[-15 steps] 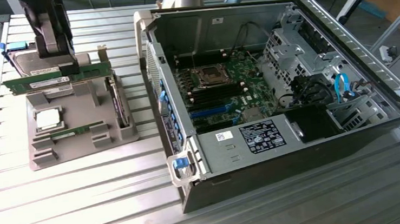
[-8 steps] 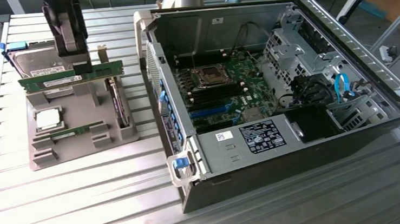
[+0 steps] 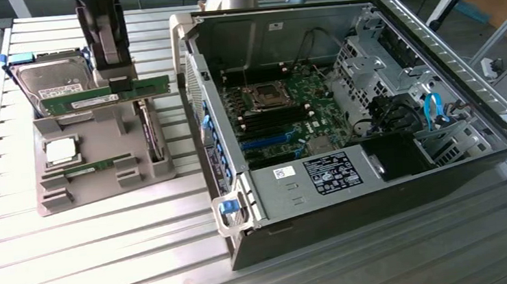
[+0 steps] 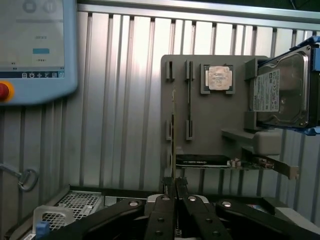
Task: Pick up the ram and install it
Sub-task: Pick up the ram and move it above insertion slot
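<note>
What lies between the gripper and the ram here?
Nothing: the gripper is shut on the ram, fingers touching it, as the wrist view and the exterior view both show.

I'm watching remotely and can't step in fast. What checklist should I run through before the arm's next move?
1. Pincer shut on the memory stick: ok.
2. Stick held clear above the grey tray: ok.
3. Second stick seated in the tray: ok.
4. Computer case open, memory slots exposed: ok.
5. Slots ready to take a stick: cannot tell.
</note>
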Controlling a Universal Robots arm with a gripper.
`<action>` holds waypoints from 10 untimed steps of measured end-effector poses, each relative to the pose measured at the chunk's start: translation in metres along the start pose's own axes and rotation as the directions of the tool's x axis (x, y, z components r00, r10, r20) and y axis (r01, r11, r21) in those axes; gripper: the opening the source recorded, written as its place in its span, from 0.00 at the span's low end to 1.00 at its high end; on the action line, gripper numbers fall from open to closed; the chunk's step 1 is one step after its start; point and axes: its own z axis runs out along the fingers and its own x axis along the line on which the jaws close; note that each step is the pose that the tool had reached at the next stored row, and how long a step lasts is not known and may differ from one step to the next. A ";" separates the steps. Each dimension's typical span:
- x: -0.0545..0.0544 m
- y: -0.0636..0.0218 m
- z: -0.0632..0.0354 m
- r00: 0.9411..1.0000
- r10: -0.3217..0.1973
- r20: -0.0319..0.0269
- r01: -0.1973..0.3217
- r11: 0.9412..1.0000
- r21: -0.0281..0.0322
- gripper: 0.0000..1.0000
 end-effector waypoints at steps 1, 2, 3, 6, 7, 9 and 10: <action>0.000 -0.0020 0.0000 1.000 0.000 0.000 0.000 1.000 0.000 0.12; 0.001 -0.0038 -0.0001 1.000 0.000 0.000 0.000 1.000 0.000 0.12; 0.001 -0.0060 -0.0001 1.000 0.000 0.000 0.000 1.000 0.000 0.12; 0.002 -0.0121 -0.0001 1.000 0.000 0.000 0.000 1.000 0.000 0.12; 0.002 -0.0144 -0.0001 1.000 0.000 0.000 0.000 1.000 0.000 0.12; 0.003 -0.0190 -0.0001 1.000 0.000 0.000 0.000 1.000 0.000 0.12; 0.004 -0.0219 -0.0002 1.000 0.000 0.000 0.000 1.000 0.000 0.12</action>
